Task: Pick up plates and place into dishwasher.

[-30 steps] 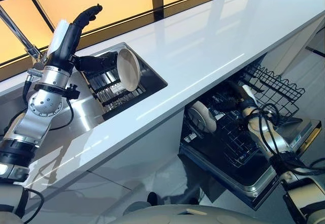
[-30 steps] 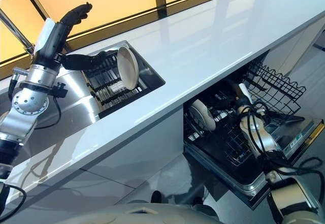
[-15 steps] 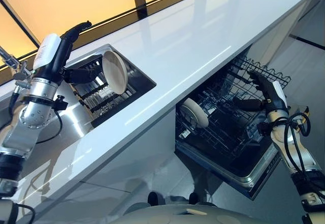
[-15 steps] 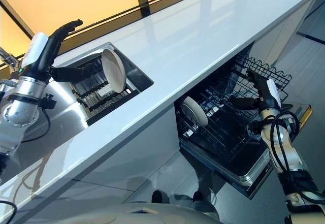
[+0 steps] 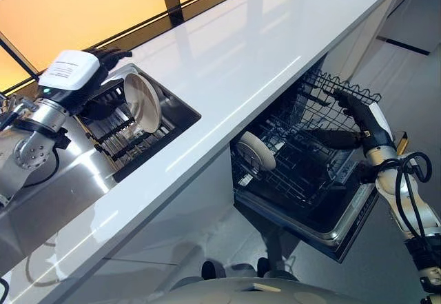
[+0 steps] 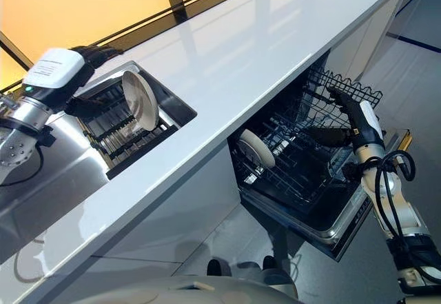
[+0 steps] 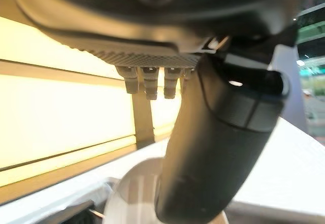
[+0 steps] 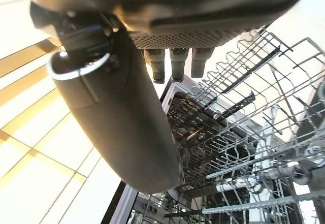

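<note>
A cream plate [image 5: 140, 101] stands on edge in the sink rack [image 5: 117, 128], with the left hand [image 5: 96, 66] just above and behind it.

That hand's fingers are extended, gripping nothing. A second plate [image 5: 253, 151] stands upright in the open dishwasher's lower rack [image 5: 303, 159] below the white counter [image 5: 241, 49]. The right hand [image 5: 355, 121] hovers relaxed and empty over that rack, apart from the plate.

One cream plate [image 5: 141, 101] stands on edge; another plate [image 5: 252, 152] stands racked in the dishwasher [image 5: 324, 180].
</note>
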Tool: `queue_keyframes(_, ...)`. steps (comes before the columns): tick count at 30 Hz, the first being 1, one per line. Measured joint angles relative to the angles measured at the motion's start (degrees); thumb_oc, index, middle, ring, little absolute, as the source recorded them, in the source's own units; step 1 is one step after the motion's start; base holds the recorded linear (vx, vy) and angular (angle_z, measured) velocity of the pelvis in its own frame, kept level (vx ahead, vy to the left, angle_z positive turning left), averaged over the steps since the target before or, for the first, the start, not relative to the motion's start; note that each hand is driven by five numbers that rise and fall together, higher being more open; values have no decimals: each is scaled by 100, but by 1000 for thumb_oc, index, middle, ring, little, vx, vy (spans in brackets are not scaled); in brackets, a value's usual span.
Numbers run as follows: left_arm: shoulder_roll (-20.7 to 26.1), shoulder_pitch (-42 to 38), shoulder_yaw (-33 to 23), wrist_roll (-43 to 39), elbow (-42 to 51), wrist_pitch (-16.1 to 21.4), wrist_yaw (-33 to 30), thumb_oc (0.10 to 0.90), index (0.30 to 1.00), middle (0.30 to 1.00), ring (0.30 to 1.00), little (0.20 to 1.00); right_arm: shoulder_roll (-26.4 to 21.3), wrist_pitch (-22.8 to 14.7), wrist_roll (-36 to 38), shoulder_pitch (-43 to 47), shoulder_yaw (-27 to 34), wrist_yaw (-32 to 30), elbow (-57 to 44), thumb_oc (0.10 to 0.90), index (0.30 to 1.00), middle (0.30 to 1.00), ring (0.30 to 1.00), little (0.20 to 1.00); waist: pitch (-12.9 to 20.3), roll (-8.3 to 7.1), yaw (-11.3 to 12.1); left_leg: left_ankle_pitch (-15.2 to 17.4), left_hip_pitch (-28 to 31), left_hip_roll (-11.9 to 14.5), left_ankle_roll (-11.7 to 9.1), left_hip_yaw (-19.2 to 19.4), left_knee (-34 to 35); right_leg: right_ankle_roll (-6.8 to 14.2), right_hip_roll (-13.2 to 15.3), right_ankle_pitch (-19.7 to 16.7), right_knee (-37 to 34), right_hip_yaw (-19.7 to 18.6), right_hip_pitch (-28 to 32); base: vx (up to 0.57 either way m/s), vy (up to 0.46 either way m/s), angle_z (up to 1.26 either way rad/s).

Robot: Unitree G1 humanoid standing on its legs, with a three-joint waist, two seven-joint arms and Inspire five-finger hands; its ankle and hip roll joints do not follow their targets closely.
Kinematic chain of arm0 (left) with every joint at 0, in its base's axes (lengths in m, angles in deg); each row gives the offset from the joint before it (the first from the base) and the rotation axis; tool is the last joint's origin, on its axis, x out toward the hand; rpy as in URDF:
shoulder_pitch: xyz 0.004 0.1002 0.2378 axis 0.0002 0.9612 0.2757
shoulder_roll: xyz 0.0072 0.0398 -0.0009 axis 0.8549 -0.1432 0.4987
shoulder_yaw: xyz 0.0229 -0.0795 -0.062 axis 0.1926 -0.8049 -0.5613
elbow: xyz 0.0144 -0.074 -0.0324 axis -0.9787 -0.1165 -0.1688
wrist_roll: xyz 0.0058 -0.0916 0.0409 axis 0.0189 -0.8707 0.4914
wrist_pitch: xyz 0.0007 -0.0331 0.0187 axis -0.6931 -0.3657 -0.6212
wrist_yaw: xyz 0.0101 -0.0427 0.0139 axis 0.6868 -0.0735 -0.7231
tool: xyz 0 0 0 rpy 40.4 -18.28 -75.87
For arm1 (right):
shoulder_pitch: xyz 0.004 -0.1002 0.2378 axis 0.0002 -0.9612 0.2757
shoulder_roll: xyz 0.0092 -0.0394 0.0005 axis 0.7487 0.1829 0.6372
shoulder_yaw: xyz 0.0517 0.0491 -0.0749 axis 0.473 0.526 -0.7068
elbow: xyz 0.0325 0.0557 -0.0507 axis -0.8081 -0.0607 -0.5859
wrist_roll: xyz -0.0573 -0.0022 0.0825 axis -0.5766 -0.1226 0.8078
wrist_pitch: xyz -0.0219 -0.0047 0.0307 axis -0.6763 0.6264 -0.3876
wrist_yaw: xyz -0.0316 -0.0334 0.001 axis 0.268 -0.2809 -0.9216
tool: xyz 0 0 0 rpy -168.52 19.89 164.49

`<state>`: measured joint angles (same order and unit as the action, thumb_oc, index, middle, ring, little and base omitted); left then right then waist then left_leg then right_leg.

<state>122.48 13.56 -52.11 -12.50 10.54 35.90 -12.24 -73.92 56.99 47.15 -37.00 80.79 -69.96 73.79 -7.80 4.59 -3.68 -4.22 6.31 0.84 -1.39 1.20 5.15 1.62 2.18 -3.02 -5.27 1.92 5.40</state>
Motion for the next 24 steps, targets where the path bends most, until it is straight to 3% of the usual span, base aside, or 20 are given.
queue_keyframes(11, 11, -34, 82, 510, 3, -126, -8, 800, 900, 900, 900, 900, -248, 9, 120, -472, 56, 248, -31, 800, 900, 900, 900, 900, -8, 0, -137, 65, -25, 3, 7, 116, -1, 1, -12, -2, 1, -153, -106, 18, 34, -8)
queue_keyframes(17, 16, -34, 82, 805, -21, -275, -401, 800, 900, 900, 900, 900, -274, 9, 122, -504, 57, 360, -31, 800, 900, 900, 900, 900, -73, -17, -192, 83, -24, 5, 5, 155, -2, 2, -15, -2, 1, -173, -117, 5, 27, -2)
queue_keyframes(24, 41, -34, 119, 1141, -99, -530, -448, 800, 900, 900, 900, 900, -276, 9, 165, -504, 57, 499, -40, 800, 900, 900, 900, 900, -193, -49, -199, 103, -22, 2, 6, 172, -3, 9, -16, -9, 1, -225, -131, 3, 44, -2)
